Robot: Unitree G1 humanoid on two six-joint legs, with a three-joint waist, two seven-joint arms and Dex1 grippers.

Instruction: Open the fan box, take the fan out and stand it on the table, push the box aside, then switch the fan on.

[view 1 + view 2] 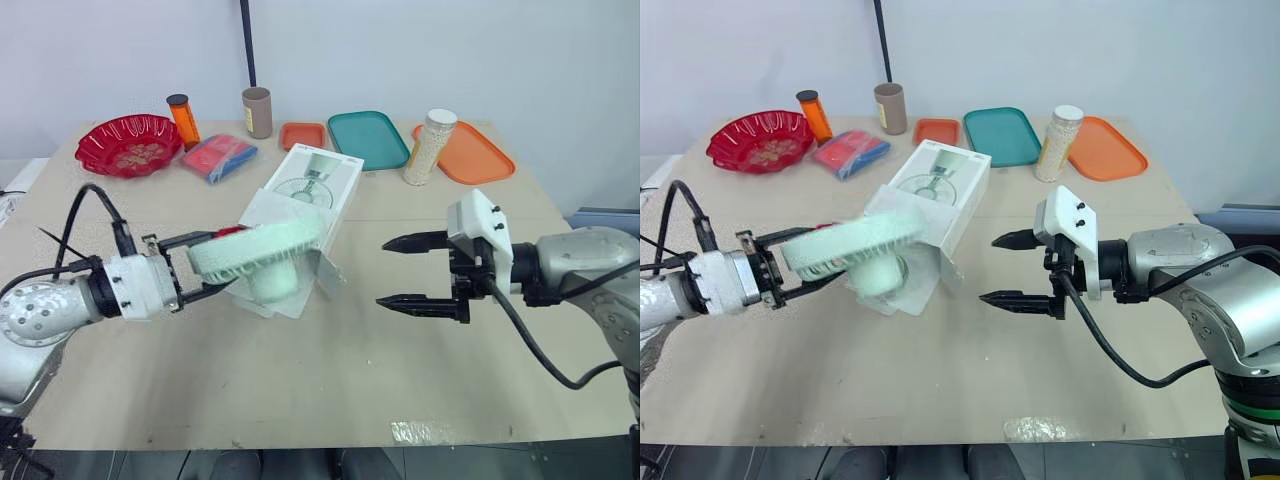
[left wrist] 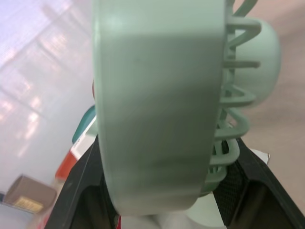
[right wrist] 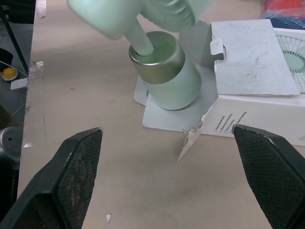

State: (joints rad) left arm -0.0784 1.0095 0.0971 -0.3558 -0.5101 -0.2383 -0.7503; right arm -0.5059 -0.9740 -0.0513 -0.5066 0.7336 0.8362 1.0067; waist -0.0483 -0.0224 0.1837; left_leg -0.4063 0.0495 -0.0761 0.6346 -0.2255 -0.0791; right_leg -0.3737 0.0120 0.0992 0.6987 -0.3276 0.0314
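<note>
Left gripper [image 1: 222, 262]: its 2 fingers are being pressed onto the round head of the fan [image 1: 262, 250], 1 on each face.
Fan: it is being held tilted above the table, head nearly flat, at the open end of the fan box [image 1: 310, 190]. Its base [image 3: 164, 69] is being carried over the torn flap, possibly touching it.
Fan box: it is being left lying flat mid-table.
Right gripper [image 1: 383, 272]: it is being held wide apart and empty, near the flap.
Standing it well: the head is being called upright, so the base is being lowered flat onto bare table [image 1: 330, 390], clear of the flap.
</note>
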